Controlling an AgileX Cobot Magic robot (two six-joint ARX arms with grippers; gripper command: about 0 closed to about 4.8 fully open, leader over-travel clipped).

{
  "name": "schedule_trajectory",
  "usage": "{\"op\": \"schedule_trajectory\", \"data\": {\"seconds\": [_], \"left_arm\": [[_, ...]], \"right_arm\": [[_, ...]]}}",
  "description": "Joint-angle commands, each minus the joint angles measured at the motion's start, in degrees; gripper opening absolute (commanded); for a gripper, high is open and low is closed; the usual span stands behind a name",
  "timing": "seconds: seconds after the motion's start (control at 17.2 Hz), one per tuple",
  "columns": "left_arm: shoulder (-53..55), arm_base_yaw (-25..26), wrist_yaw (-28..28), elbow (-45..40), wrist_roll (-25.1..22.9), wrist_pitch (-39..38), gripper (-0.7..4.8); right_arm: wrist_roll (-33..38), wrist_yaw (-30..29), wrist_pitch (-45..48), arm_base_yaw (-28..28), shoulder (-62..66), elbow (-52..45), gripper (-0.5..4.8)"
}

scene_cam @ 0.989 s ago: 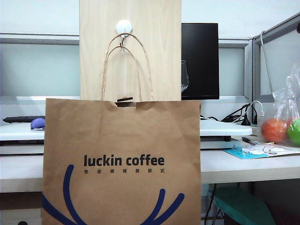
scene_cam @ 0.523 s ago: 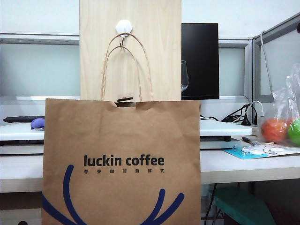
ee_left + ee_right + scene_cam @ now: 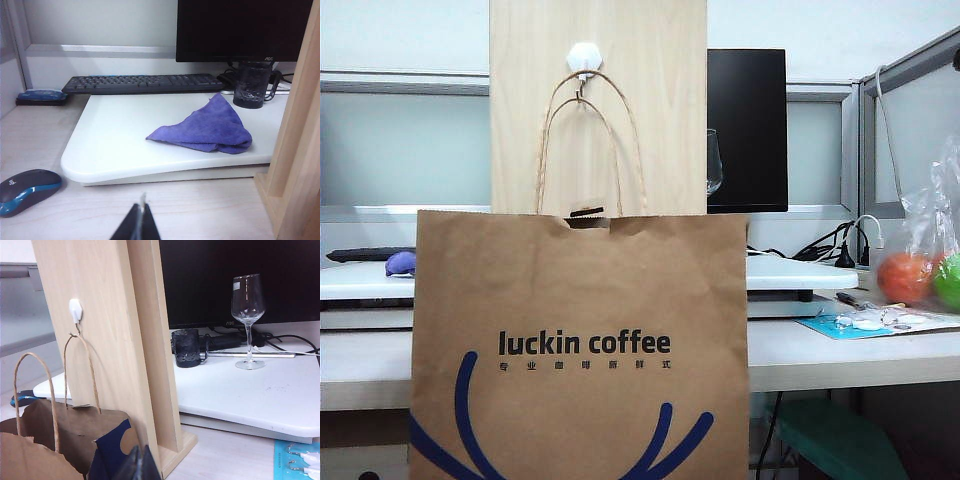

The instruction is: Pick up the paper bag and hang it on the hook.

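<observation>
The brown paper bag printed "luckin coffee" hangs in front of the pale wooden board, its twisted handle looped over the small white hook. In the right wrist view one handle sits on the hook and the other handle stands free above the bag. My right gripper is shut and empty, close beside the bag's navy side. My left gripper is shut and empty over the bare desk, away from the bag. Neither gripper shows in the exterior view.
A purple cloth lies on a white raised platform, with a keyboard and a dark mug behind it. A mouse sits on the desk. A wine glass stands before the monitor. A plastic bag of balls is at right.
</observation>
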State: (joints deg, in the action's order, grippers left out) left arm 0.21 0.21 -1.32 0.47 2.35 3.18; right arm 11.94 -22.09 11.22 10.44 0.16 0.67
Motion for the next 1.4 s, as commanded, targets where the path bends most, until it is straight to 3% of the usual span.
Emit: {"op": "schedule_trajectory", "data": {"seconds": [0.06,0.29,0.35,0.41,0.52,0.64,1.4], "left_arm": [[0.0,0.0,0.0,0.1,-0.2,0.5,-0.04],[0.0,0.0,0.0,0.1,-0.2,0.5,-0.04],[0.0,0.0,0.0,0.1,-0.2,0.5,-0.04],[0.0,0.0,0.0,0.1,-0.2,0.5,-0.04],[0.0,-0.1,0.0,0.1,-0.2,0.5,-0.04],[0.0,-0.1,0.0,0.1,-0.2,0.5,-0.04],[0.0,-0.1,0.0,0.1,-0.2,0.5,-0.04]], "right_arm": [[-0.2,0.1,0.7,0.0,0.0,-0.4,0.00],[-0.2,0.1,0.3,0.0,0.0,-0.4,0.00],[-4.0,1.2,-0.7,0.0,0.0,-0.4,0.00],[-7.1,5.3,-1.6,0.0,0.0,-0.4,0.00],[-7.5,21.9,-5.6,0.0,0.0,-0.4,0.00],[-7.5,28.2,-7.4,0.0,0.0,-0.4,0.00],[-9.0,29.7,-9.4,0.0,0.0,-0.4,0.00]]}}
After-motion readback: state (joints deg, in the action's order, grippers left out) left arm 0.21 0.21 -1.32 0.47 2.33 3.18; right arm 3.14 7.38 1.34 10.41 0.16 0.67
